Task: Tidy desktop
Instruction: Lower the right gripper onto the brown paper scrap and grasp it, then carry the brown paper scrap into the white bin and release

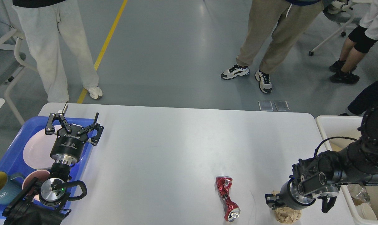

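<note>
My left gripper hung with jaws spread wide and empty over the blue plastic tray at the left edge of the big white counter. My right gripper was down on the crumpled brown paper wad near the front right corner; whether those jaws had closed, I couldn't tell. The crushed red can lay just beside, so a sloppy lift might knock it rolling, or the paper might tear.
</note>
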